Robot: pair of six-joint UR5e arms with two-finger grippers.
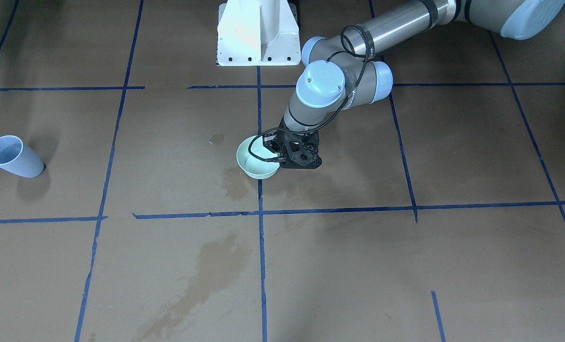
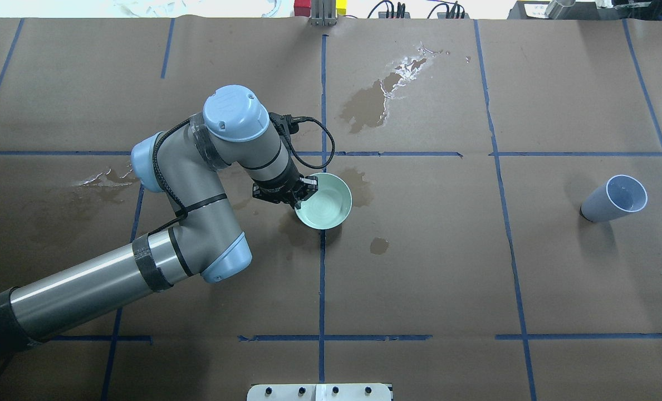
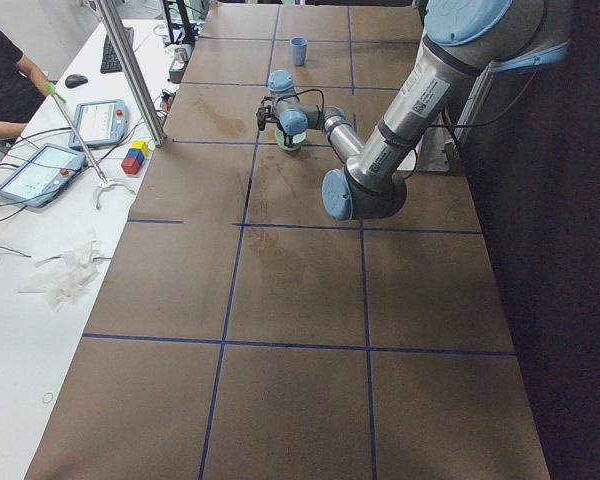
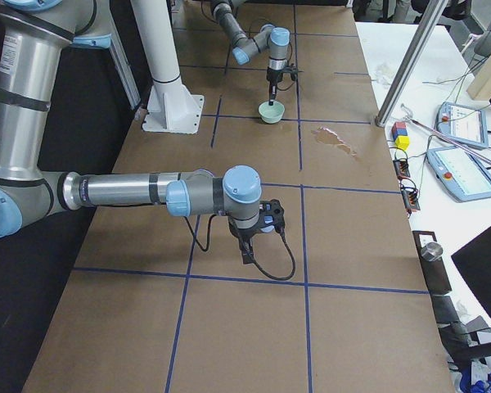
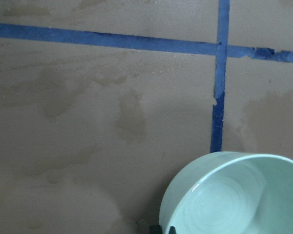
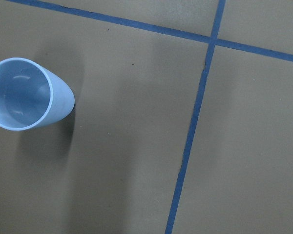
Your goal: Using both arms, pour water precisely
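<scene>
1. Spreading under everything, the brown board (image 2: 559, 289) carries a blue tape grid (image 2: 322, 278) and damp stains (image 2: 372, 103), so it probably serves to soak up spills.
2. The left arm (image 2: 197, 184) reaches from the near left to the board's middle, wrist turned down so that its claw meets the bowl from above.
3. The right arm (image 4: 131, 192) stretches high over the right end. Its wrist camera looks down on the cup, probably lining up a grasp.
4. The mint bowl (image 2: 328, 203) sits on the central tape line, within reach of both arms.
5. The pale blue cup (image 2: 612, 199) stands upright at the right, well apart from the bowl.
6. The left gripper (image 2: 302, 197) is narrowed onto the bowl's left rim, apparently to steady it. Whether the right gripper (image 4: 258, 237) is wide or narrow cannot be told.
7. The water (image 5: 224, 204) lies shallow in the bowl, showing only as a faint shimmer.
</scene>
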